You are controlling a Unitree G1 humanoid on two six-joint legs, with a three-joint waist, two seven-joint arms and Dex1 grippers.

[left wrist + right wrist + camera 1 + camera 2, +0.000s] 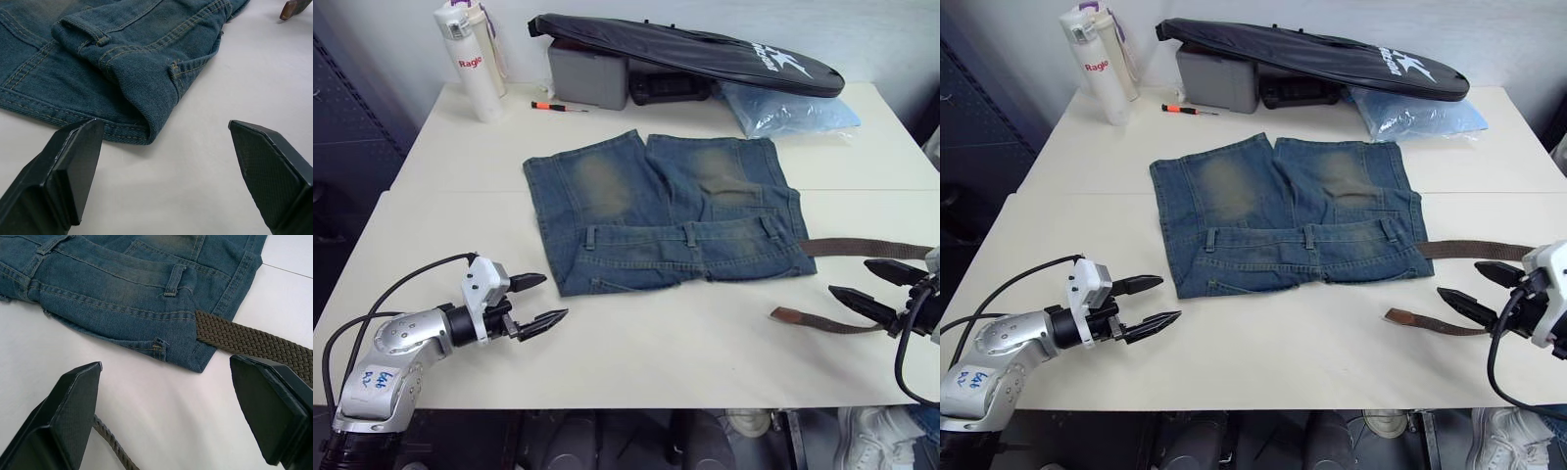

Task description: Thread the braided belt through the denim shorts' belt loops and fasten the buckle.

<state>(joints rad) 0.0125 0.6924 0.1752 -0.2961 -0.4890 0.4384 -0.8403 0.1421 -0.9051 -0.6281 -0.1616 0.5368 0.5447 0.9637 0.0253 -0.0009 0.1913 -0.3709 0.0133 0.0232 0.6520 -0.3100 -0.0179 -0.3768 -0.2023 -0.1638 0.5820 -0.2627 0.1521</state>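
Observation:
The denim shorts (656, 211) lie flat mid-table, waistband toward me, with belt loops (690, 233) along it. The braided belt (862, 247) comes out from under the shorts' right side by the waistband (205, 328), runs right, then curves back to its tan tip (793, 315) on the table. The buckle is hidden. My right gripper (849, 276) is open, some way above the table between the two belt runs, touching neither. My left gripper (553, 298) is open and empty, low by the shorts' near left corner (137, 73).
At the back stand a white bottle (470, 59), a grey box (587, 76) under a black bag (685, 49), a blue plastic bag (788, 108) and a small screwdriver (558, 106). The table's front edge runs close behind both grippers.

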